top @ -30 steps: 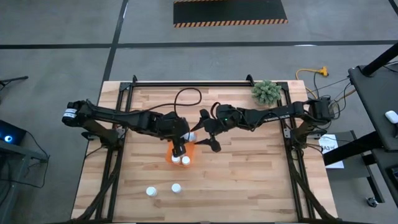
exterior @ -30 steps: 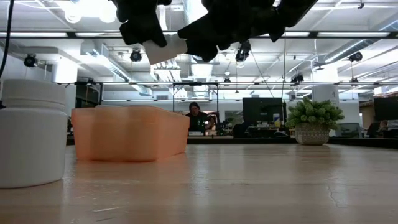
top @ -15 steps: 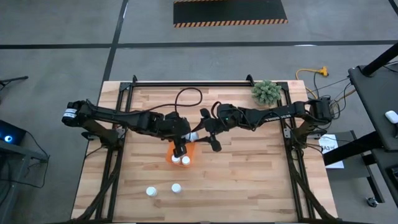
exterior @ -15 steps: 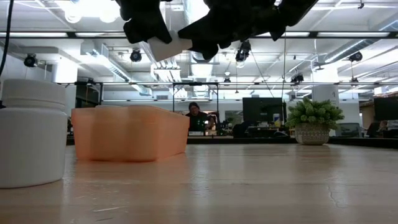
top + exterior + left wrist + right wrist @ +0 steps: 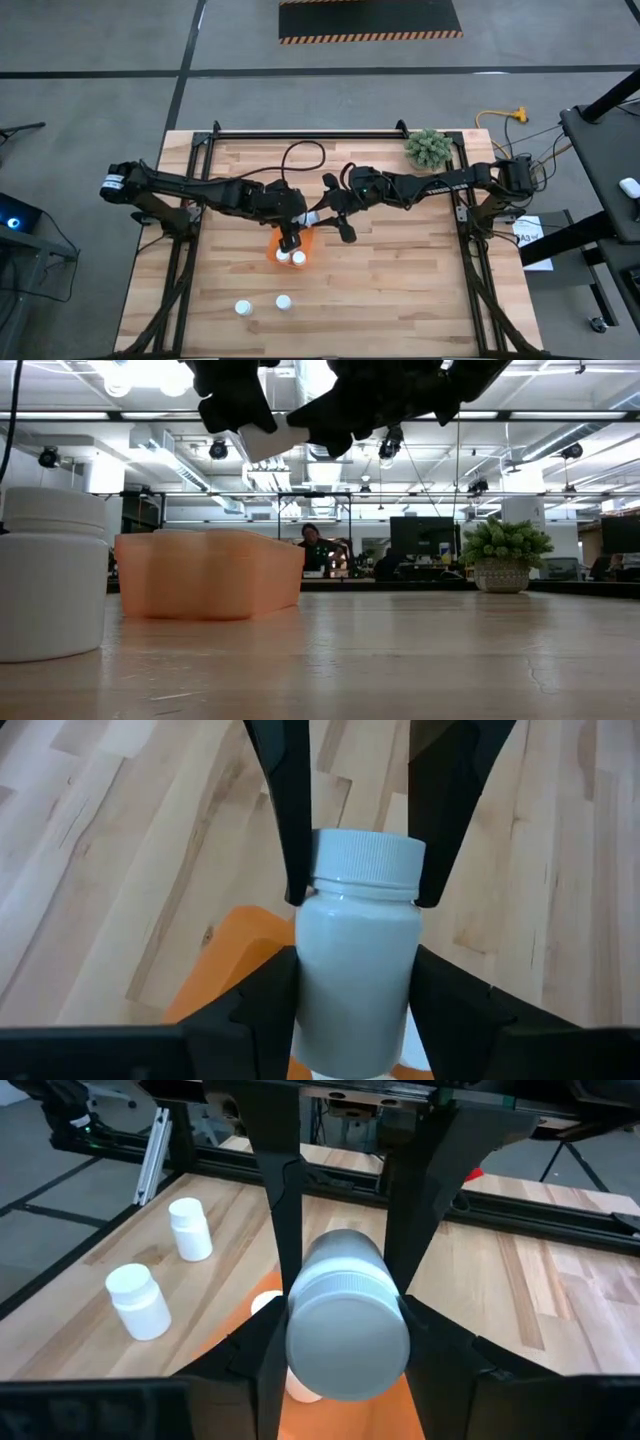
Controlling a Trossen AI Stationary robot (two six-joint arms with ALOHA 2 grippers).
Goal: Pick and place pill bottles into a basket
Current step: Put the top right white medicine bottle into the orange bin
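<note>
Nearest the table's front edge, two loose pill bottles (image 5: 243, 308) (image 5: 283, 302) stand upright on the wooden table (image 5: 400, 280), well apart from the basket (image 5: 276, 247). Farther in, the orange basket holds white-capped bottles (image 5: 298, 258). Above it, one pill bottle (image 5: 357, 960) hangs in the air between both grippers: the left gripper (image 5: 352, 985) clasps its body, while the right gripper (image 5: 345, 1295) has its fingers (image 5: 285, 810) at either side of the cap; whether those pinch it cannot be told. At the far right corner sits a green plant (image 5: 428, 148)
</note>
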